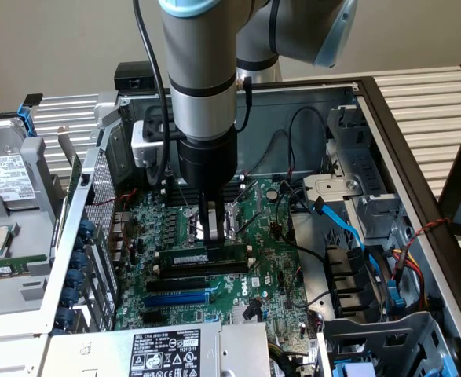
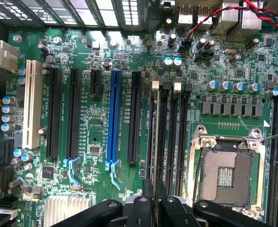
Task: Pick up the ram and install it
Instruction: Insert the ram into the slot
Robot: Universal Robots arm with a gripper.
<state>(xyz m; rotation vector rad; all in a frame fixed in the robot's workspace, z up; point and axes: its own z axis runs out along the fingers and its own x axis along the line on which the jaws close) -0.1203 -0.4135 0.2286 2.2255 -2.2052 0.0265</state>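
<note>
The ram [image 1: 226, 252] is a dark green stick with a white label. It stands on edge along the black memory slots [image 1: 199, 271] in the middle of the motherboard. My gripper [image 1: 209, 236] comes straight down onto its upper edge and is shut on it near the middle. In the wrist view the ram [image 2: 154, 142] shows edge-on as a thin line running out from between the black fingertips of the gripper [image 2: 154, 191], lined up over a memory slot [image 2: 161, 127] with white end clips. I cannot tell whether the stick is seated in the slot.
A blue expansion slot [image 2: 112, 116] and black slots lie beside the memory slots. The CPU socket [image 2: 226, 172] is on their other side. Blue cables [image 1: 348, 228] and drive cages crowd the exterior view's right. A labelled power supply [image 1: 163, 353] sits in front, a hard drive [image 1: 6, 177] at left.
</note>
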